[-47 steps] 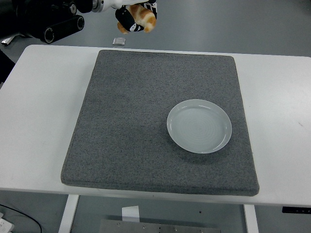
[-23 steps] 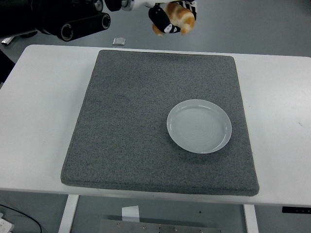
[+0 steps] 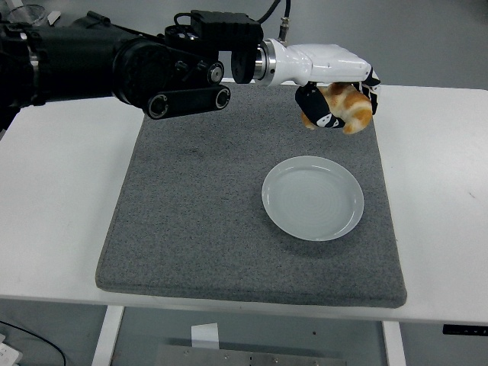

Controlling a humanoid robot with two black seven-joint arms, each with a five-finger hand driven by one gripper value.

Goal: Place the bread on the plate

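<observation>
**Bread held in the air beyond the plate**

The bread [image 3: 345,107] — a golden-brown, twisted piece with paler patches — is sitting in the grip of the left hand [image 3: 335,103], whose dark fingers [image 3: 314,113] are curling around it from below and from the side, while the white shell of the hand is covering it from above. It is hanging clear of the surface, over the far right part of the grey mat [image 3: 206,206], not touching anything but the hand.

The plate [image 3: 313,198] — round, pale and shallow — is lying on the mat nearer the camera than the bread, slightly to the left of it, and nothing is lying in it. Bread and plate are apart.

The left arm [image 3: 114,65] is reaching in from the upper left edge, black and bulky along most of its length and white at the wrist. The mat is covering the middle of the white table [image 3: 53,191].
</observation>
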